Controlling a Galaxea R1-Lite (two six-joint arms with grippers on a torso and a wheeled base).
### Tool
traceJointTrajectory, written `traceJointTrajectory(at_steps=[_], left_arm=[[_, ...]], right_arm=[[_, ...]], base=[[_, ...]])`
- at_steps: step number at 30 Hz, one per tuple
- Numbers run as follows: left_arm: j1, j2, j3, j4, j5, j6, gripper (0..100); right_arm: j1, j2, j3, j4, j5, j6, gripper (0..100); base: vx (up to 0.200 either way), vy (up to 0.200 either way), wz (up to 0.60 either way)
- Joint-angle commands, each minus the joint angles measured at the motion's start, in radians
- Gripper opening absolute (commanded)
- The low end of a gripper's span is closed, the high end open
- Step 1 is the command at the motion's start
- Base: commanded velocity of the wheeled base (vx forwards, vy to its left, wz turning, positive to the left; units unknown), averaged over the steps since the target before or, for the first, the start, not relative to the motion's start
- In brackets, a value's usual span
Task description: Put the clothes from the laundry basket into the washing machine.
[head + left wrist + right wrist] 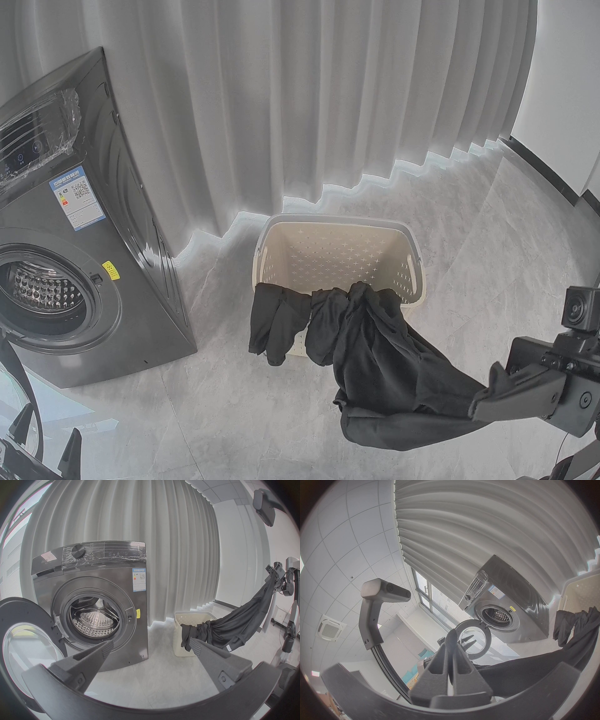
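Observation:
A black garment (381, 369) stretches from the front rim of the cream laundry basket (340, 253) to my right gripper (500, 390), which is shut on one end of it, raised to the basket's right. The garment's other end (275, 322) still hangs over the basket's rim. The same garment (240, 623) shows as a taut band in the left wrist view, and it (537, 667) runs out from between my right gripper (452, 648). The grey washing machine (69, 250) stands at the left with its door (25, 642) swung open. My left gripper (150, 645) is open, low before the drum (93, 620).
Grey curtains (312, 94) hang behind the basket and machine. The grey tiled floor (250, 412) between the machine and basket is bare. A wall with a dark skirting (550, 175) runs along the right.

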Motion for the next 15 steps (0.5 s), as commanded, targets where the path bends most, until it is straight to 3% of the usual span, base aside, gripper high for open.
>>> traceJointTrajectory(at_steps=[1, 4, 7, 10, 15], left_arm=[[0.001, -0.012, 0.016, 0.0, 0.0, 0.0, 100], [0.001, -0.013, 0.016, 0.0, 0.0, 0.0, 100], [0.001, -0.013, 0.016, 0.0, 0.0, 0.0, 100], [0.001, -0.012, 0.016, 0.0, 0.0, 0.0, 100], [0.001, -0.012, 0.016, 0.0, -0.001, 0.0, 100]], right_arm=[[-0.008, -0.013, 0.007, -0.006, 0.001, 0.0, 0], [-0.026, 0.01, -0.003, 0.008, -0.003, 0.0, 0], [-0.094, 0.067, -0.009, -0.009, -0.003, -0.003, 0], [-0.1, 0.076, -0.034, -0.02, -0.002, -0.002, 0], [-0.066, 0.084, -0.074, -0.001, 0.001, 0.002, 0]], base=[[0.0, 0.0, 0.0], [0.0, 0.0, 0.0], [0.0, 0.0, 0.0], [0.0, 0.0, 0.0], [-0.2, 0.0, 0.0]])
